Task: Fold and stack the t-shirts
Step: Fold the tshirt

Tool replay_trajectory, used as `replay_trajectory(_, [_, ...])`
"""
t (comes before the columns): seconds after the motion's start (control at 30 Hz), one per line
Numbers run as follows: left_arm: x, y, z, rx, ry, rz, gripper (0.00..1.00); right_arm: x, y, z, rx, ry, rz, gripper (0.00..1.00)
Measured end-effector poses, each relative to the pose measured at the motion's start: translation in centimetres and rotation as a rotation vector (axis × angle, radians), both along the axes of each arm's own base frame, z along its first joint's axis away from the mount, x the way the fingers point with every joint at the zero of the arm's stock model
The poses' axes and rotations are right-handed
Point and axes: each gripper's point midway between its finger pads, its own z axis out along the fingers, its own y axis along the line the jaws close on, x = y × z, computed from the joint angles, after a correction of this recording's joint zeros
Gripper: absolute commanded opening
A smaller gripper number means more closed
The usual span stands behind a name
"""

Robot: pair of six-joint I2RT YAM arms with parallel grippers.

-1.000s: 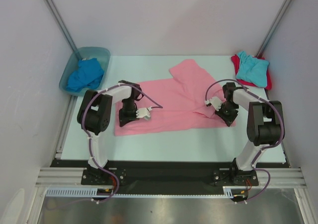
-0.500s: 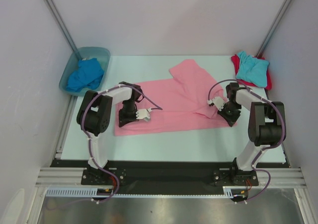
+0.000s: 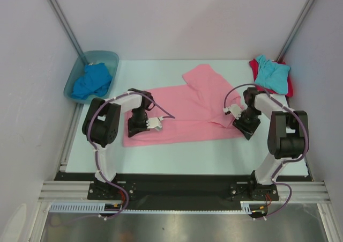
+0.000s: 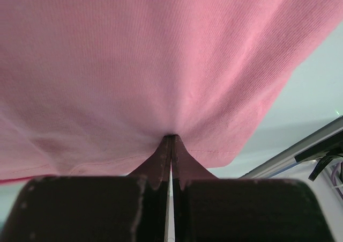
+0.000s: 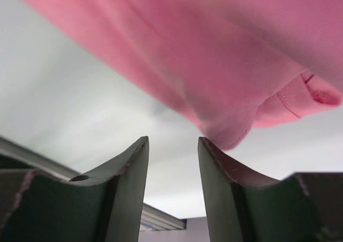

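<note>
A pink t-shirt [image 3: 185,110] lies spread across the middle of the table, with a fold rising at its back right. My left gripper [image 3: 133,129] is shut on the cloth near the shirt's front left; in the left wrist view the jaws [image 4: 171,138] pinch the pink fabric [image 4: 161,65] into a pucker. My right gripper [image 3: 245,128] hangs at the shirt's right edge. Its jaws [image 5: 172,144] stand open, and a pink sleeve hem [image 5: 236,124] just touches the right fingertip [image 5: 214,153]. A royal blue t-shirt [image 3: 91,81] lies bunched in the tub. A turquoise t-shirt [image 3: 270,73] rests on a red one [image 3: 291,86].
The blue-green plastic tub [image 3: 102,56] sits at the back left corner. White walls and metal posts enclose the table on three sides. A black rail runs along the near edge by the arm bases.
My right gripper has opened and let go of the pink shirt's right edge, shifting slightly to the right. The left gripper has stayed shut on the cloth.
</note>
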Motion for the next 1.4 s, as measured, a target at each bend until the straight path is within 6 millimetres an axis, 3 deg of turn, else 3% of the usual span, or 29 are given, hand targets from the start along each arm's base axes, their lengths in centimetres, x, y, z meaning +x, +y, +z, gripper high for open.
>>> replay_trajectory(0.17, [0.1,0.1,0.3,0.001,-0.007,0.010,0.00,1.4,3.7,4.1,0.050,-0.077,0.093,0.49])
replay_trajectory(0.2, [0.3,0.2,0.4,0.003,-0.013,0.012,0.08,1.8,4.6,5.1,0.060,-0.111,0.113,0.49])
replay_trajectory(0.23, [0.6,0.3,0.6,0.006,-0.024,0.012,0.35,2.2,5.4,5.9,0.067,-0.140,0.127,0.49])
replay_trajectory(0.27, [1.0,0.4,0.9,0.008,-0.038,0.008,0.99,2.6,6.2,6.7,0.073,-0.173,0.145,0.48])
replay_trajectory(0.37, [2.7,0.1,2.5,-0.010,-0.116,0.039,1.00,3.7,8.3,7.8,0.085,-0.246,0.170,0.41])
replay_trajectory(0.43, [4.4,-0.4,4.5,-0.044,-0.198,0.063,1.00,4.4,9.3,7.5,0.087,-0.265,0.170,0.31])
replay_trajectory(0.57, [7.2,-1.5,8.5,-0.126,-0.369,0.121,1.00,6.4,10.6,5.4,0.065,-0.292,0.152,0.24])
replay_trajectory(0.67, [7.5,-1.6,10.2,-0.154,-0.432,0.154,1.00,7.7,11.1,3.7,0.040,-0.312,0.151,0.25])
replay_trajectory(0.8, [6.4,-1.2,9.7,-0.152,-0.436,0.179,1.00,8.7,11.7,2.5,0.025,-0.332,0.152,0.29])
replay_trajectory(0.97, [4.9,-0.6,8.3,-0.130,-0.393,0.211,1.00,9.5,12.5,2.9,0.027,-0.358,0.159,0.33])
replay_trajectory(1.23, [5.5,-0.8,8.5,-0.145,-0.431,0.250,1.00,9.4,14.0,3.3,0.039,-0.368,0.181,0.43])
replay_trajectory(1.4, [5.6,-0.9,8.5,-0.148,-0.438,0.255,1.00,8.4,14.1,2.3,0.035,-0.344,0.186,0.45])
